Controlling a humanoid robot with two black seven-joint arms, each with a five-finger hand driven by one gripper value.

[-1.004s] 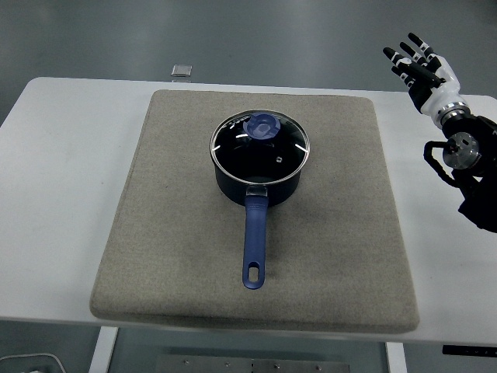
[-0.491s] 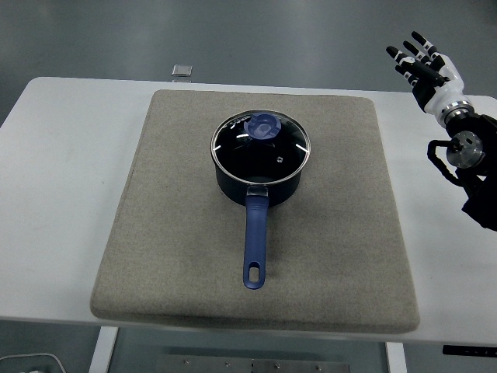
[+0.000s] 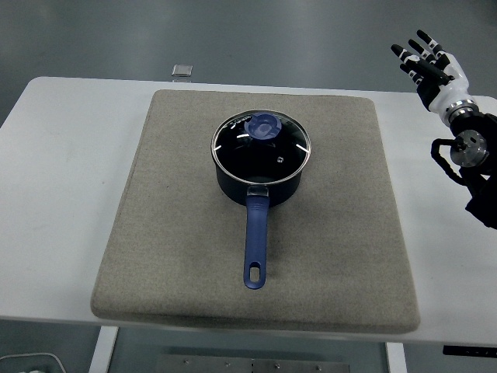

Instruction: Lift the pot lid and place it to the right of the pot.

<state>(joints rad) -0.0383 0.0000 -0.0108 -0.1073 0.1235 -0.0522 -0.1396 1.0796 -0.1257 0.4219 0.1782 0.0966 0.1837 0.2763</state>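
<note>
One pot lid (image 3: 261,144), glass with a blue knob (image 3: 262,127) at its centre, is sitting closed on the dark blue pot (image 3: 258,180), well to the left of the raised hand and lower in the view. The pot is resting near the middle of a grey mat (image 3: 163,233), with its long blue handle (image 3: 255,247) pointing toward the table's near edge. The mat is covering most of the white table (image 3: 62,179).

Only the right hand (image 3: 432,68) is showing, hovering at the far right, beyond the mat's right edge and well apart from the lid. Its fingers (image 3: 413,61) are spreading upward and outward, fully extended, and are grasping nothing. The black forearm (image 3: 470,167) is trailing down from the wrist toward the right edge of the view, over the bare tabletop.

Far to the hand's left, a small square object (image 3: 182,70) is lying at the table's far edge, past the mat; what it is cannot be told.
</note>
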